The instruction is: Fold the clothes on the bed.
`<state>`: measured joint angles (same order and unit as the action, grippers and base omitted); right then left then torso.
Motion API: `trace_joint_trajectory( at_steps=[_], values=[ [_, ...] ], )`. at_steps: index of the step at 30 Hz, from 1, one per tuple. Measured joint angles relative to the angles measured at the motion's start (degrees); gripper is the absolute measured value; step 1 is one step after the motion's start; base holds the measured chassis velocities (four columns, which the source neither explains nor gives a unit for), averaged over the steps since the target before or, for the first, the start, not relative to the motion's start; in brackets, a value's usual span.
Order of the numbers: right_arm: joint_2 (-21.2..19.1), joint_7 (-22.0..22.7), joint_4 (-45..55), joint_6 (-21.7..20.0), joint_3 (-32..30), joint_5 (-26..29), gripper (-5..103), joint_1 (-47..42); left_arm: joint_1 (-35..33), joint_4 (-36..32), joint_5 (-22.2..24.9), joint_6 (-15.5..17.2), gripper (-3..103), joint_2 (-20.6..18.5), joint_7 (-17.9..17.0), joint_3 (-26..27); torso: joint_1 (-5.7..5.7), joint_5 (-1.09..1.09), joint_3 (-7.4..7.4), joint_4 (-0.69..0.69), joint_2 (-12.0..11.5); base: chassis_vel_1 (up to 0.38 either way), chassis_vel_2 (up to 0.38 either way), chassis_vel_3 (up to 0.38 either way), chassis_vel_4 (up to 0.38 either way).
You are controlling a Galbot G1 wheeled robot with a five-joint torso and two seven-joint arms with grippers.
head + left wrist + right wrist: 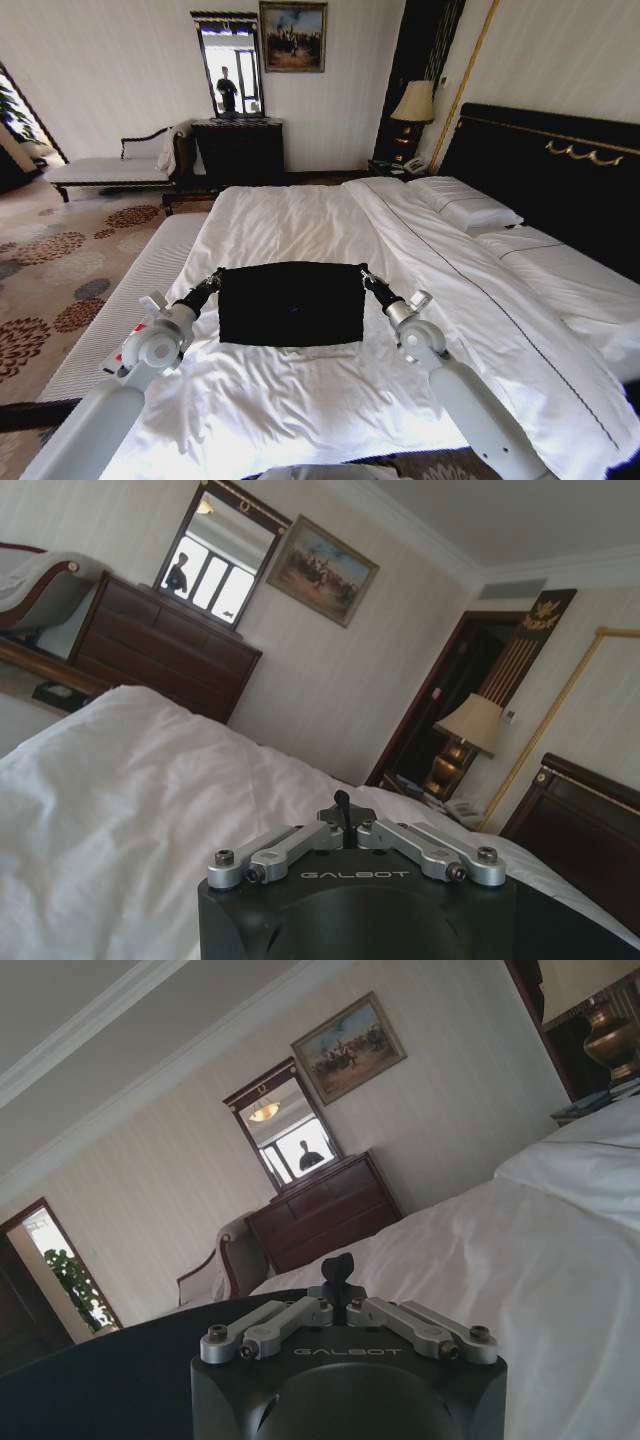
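Held up between both grippers, black T-shirt (291, 302) forms a neat rectangle.

T-shirt (291, 303): folded dark block, lettering hidden; left gripper (214, 280) and right gripper (367, 280) fingertips lost against black cloth at its corners; headboard (560, 170) cut off by right edge; mirror (232, 68) reflection too small to read.

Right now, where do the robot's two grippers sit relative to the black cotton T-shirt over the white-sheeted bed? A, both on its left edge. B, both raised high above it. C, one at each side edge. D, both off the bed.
C: the left gripper meets the black cotton T-shirt's left edge and the right gripper its right edge, low over the white-sheeted bed.
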<state>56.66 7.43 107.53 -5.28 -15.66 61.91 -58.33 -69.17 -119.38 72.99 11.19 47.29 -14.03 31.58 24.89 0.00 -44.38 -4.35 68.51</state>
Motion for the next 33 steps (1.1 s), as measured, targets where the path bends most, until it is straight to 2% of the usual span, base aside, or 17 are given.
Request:
trace_joint_trajectory(
  at_steps=[6, 10, 14, 20, 24, 29, 33],
  values=[
    [-1.77, 2.39, 5.42, -0.69, -3.12, 0.18, 1, -1.93, -6.97, -6.89, 0.53, -0.33, 1, -0.82, 0.08, 7.56, 0.00, 0.00, 0.00, 0.02, 0.00, 0.000, 0.000, 0.000, 0.000],
    [-2.07, 2.63, 6.88, -0.81, -3.75, 0.16, 1, -2.77, -8.84, -8.00, -0.22, -0.67, 1, -0.31, 0.20, 8.87, 0.00, 0.00, 0.00, 0.01, 0.00, 0.000, 0.000, 0.000, 0.000],
    [-2.88, 4.23, 13.07, -1.99, -6.35, 0.33, 1, -8.15, -16.10, -11.57, -2.45, -1.27, 1, 3.07, 1.65, 13.20, 0.00, -0.01, 0.00, 0.02, 0.00, 0.000, 0.000, 0.000, 0.000],
    [-3.53, 7.65, 19.51, -4.33, -10.48, 3.48, 1, -14.04, -22.29, -15.60, -3.51, -1.40, 1, 7.22, 2.04, 16.16, -0.01, 0.00, 0.01, 0.00, 0.01, 0.000, 0.000, 0.000, 0.000],
    [-3.71, 9.69, 24.58, -5.53, -14.66, 5.05, 1, -20.04, -31.28, -19.37, -6.00, -2.12, 1, 10.88, 3.36, 18.41, -0.01, 0.00, 0.01, 0.02, 0.00, 0.000, 0.000, 0.000, 0.000],
    [-2.75, 10.49, 28.03, -5.59, -17.32, 5.16, 1, -24.53, -37.76, -20.74, -7.99, -3.21, 1, 12.68, 4.19, 20.46, -0.01, -0.01, 0.01, 0.03, 0.01, 0.000, 0.000, 0.000, 0.000],
    [-1.89, 10.80, 30.33, -6.31, -18.05, 3.87, 1, -28.23, -40.40, -21.53, -9.73, -2.86, 1, 12.85, 3.24, 21.10, -0.01, 0.01, 0.00, -0.01, 0.00, 0.000, 0.000, 0.000, 0.000]
  ],
)
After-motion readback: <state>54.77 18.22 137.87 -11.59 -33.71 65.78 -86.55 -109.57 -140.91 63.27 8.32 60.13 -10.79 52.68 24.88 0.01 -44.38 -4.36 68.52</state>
